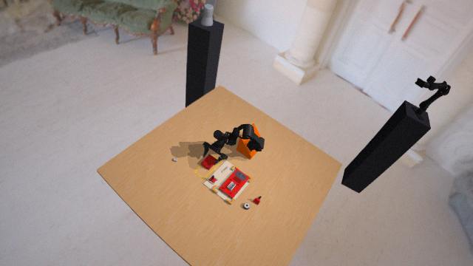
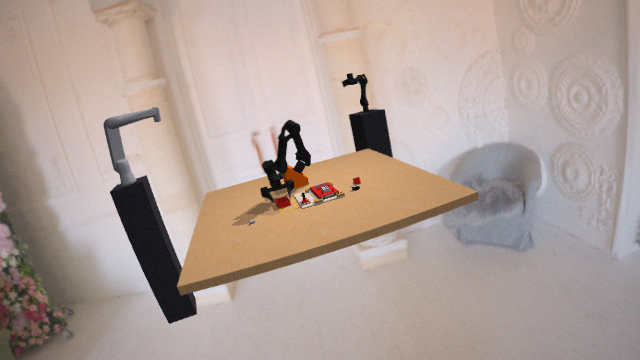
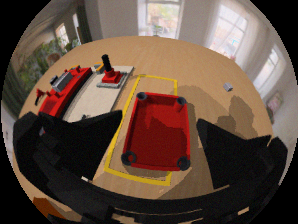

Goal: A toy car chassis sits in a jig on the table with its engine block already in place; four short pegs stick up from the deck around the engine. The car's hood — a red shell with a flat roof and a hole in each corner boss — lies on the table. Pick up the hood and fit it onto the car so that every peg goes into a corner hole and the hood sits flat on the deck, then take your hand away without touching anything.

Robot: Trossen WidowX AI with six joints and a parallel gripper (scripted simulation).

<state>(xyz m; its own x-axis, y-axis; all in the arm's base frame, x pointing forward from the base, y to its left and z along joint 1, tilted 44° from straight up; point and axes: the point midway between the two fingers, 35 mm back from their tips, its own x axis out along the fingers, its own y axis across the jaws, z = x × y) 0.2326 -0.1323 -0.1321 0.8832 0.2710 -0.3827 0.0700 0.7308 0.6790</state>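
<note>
The red hood lies on the table, partly over a yellow outline. In the wrist view a raised rim runs around it and a dark ring marks each corner. My gripper is open and empty, low over the hood, with one finger out to each side of it. The red chassis sits in the cream jig, with the grey engine block on its deck. The pegs are too small to make out.
A red block with an upright black peg stands on the jig's hood side. A wheel and a small red part lie beyond the chassis. A small grey piece lies on the hood's other side.
</note>
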